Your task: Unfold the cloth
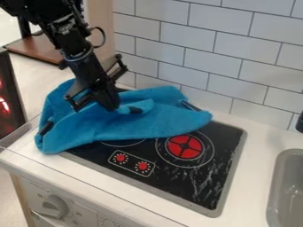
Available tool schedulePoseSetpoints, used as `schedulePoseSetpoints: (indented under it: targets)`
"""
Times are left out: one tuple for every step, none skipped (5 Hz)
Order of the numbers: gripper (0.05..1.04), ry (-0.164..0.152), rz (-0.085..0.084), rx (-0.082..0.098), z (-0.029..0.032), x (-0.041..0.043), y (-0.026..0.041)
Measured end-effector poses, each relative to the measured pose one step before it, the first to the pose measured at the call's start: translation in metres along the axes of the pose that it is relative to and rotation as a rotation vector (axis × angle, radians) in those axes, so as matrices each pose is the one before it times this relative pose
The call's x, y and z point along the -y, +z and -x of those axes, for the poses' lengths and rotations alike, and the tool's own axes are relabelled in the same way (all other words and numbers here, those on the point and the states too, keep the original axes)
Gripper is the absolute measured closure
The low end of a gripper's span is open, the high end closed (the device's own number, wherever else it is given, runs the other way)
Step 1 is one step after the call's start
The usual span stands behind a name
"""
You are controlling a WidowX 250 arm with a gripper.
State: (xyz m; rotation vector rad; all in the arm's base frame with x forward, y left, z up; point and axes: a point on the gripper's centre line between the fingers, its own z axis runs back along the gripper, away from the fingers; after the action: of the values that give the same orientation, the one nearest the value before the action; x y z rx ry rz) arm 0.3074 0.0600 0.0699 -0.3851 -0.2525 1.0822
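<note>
White tiles (219,44), glossy, rectangular, grey-jointed, laid brick-fashion: far wall of a toy kitchen.

Item: one cloth (112,128), bright blue, matte and soft-looking, apparently towelling; crumpled, lying over the far and left parts of the stove top (195,190) and onto the bench (257,170) at left. Near edge curved; raised fold (141,105) at the middle; dark patches at the left edge, on the fold and toward the right.

Gripper (111,107): black, pointing down at the fold; it is closed; whether it is grasping fabric, cannot tell.

Handling, in judgement: unfolding looks partial. Best to secure only the uppermost layer near a free edge, lift it modestly, then draw it outward low and slowly; a deep bite would drag the whole cloth or bunch it anew.

Surroundings: stove top dark, smooth, pale-streaked, grey-rimmed, with a round red burner (177,150); bench white and flat; grey sink (289,155), rounded rim, at right; ribbed grey knob (54,207) on the near panel.
</note>
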Motion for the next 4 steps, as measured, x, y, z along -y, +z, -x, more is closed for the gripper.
schedulePoseSetpoints:
  targets:
    - [1.036, -0.0807, -0.0065, -0.0501, 0.03001, -0.00785, -0.00064]
    - [1.036, -0.0773, 0.0018, -0.0488, 0.03095, -0.00585, 0.00317]
    - [1.036, -0.0539, -0.0086, -0.0371, 0.02251, -0.00698, 0.00051]
    - [1.036, -0.0372, -0.0076, -0.0329, 0.01747, -0.00625, 0.00127]
